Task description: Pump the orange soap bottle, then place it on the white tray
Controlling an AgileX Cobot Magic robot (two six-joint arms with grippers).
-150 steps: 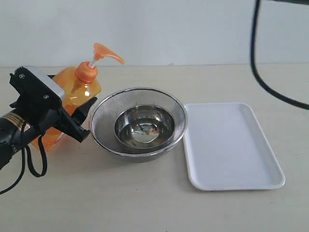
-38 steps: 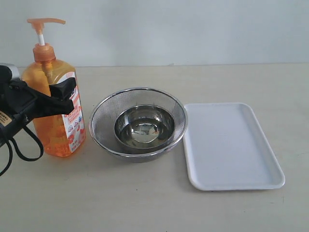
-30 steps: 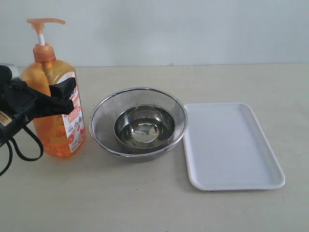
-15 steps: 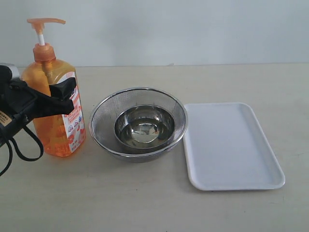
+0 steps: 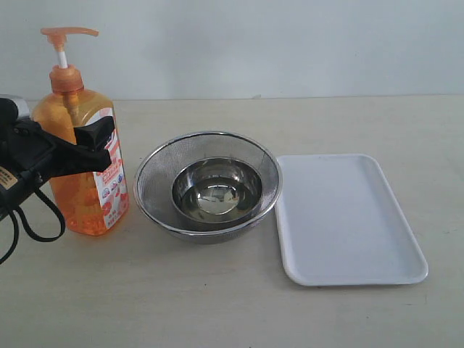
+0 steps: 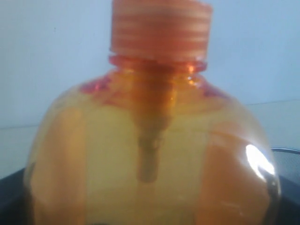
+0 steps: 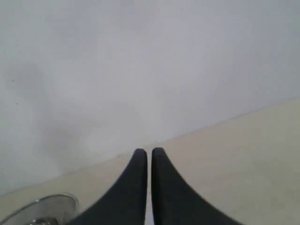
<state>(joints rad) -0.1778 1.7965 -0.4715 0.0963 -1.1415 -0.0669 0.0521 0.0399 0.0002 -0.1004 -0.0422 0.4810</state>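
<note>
Nearest us the white tray (image 5: 348,217) lay at three o'clock of the steel mesh bowl (image 5: 206,135), just beside its rim. At the bowl's nine o'clock the orange soap bottle (image 5: 87,199) stood upright on the table (image 5: 217,304), with our left gripper (image 5: 72,148) clamped wide around its upper body. Farther off, our right gripper (image 7: 149,161) hung pinched shut and empty, so we judged it should press the raised pump head (image 5: 67,32) straight down toward six o'clock while the left held firm against tipping toward the bowl.
</note>
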